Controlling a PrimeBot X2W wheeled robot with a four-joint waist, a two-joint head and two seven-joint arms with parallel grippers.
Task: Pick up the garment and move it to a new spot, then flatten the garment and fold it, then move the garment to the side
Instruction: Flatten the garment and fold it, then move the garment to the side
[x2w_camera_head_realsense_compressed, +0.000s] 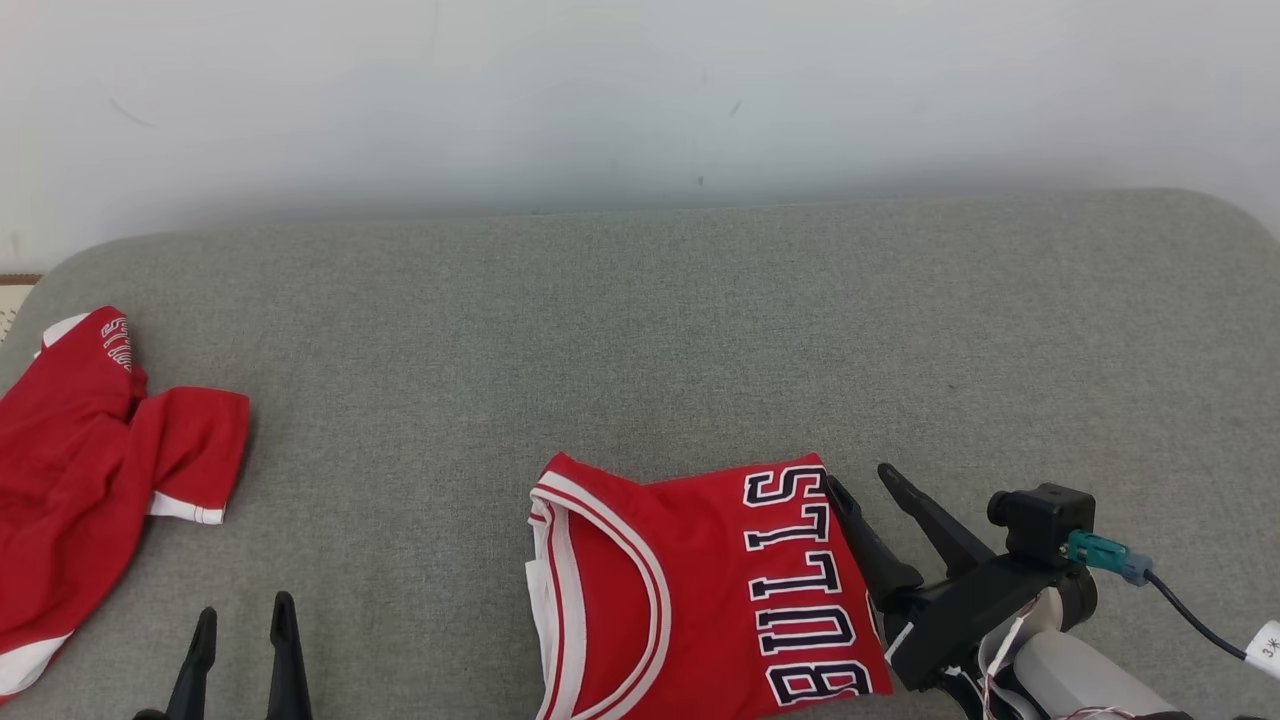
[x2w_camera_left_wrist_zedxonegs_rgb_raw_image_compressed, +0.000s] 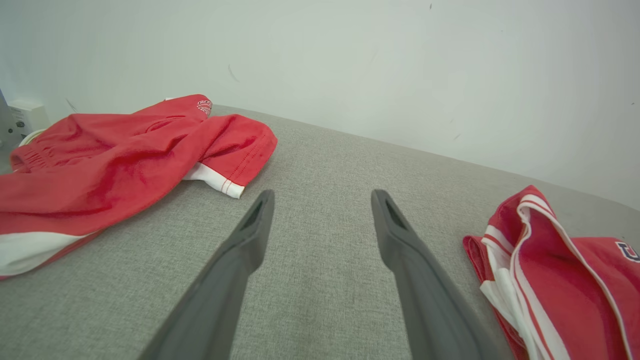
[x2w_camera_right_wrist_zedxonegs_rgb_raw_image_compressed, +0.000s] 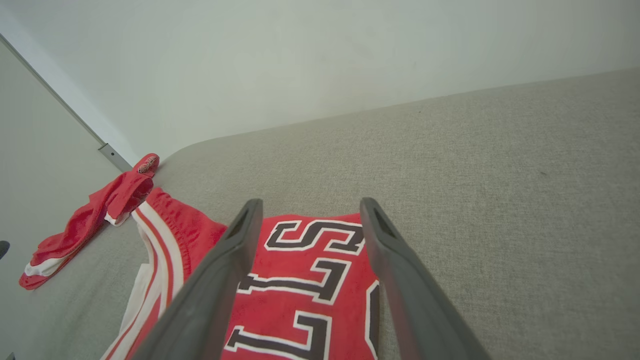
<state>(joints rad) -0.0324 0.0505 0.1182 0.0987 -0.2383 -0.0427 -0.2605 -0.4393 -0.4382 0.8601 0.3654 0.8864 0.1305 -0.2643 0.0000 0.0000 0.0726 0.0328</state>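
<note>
Red sleeveless basketball jersey (x2w_camera_head_realsense_compressed: 690, 590) with white trim and dark BULLS lettering, folded flat at 6 o'clock on a grey woven cushion (x2w_camera_head_realsense_compressed: 640, 330), near edge cut off by the frame. Lies with its lettered edge running 6 to 12, neckline curve toward 9. Right gripper (x2w_camera_head_realsense_compressed: 860, 478) just at 3 o'clock of that edge, two long dark fingers spread wide and empty, aimed toward 11; from the wrist, straddling the letter S (x2w_camera_right_wrist_zedxonegs_rgb_raw_image_compressed: 315, 235), contact with the cloth impossible to tell. Left gripper (x2w_camera_head_realsense_compressed: 244, 605) well apart at 9 o'clock, fingers likewise spread, holding nothing. Farther toward 9, crumpled red garment (x2w_camera_head_realsense_compressed: 90, 470) with white hems at the cushion's edge. Pale wall (x2w_camera_head_realsense_compressed: 640, 90) at 12. Looks folded already, leaving the shift to the side; right arm plainly the nearer, needing to come down and in to the lettered edge before closing.
</note>
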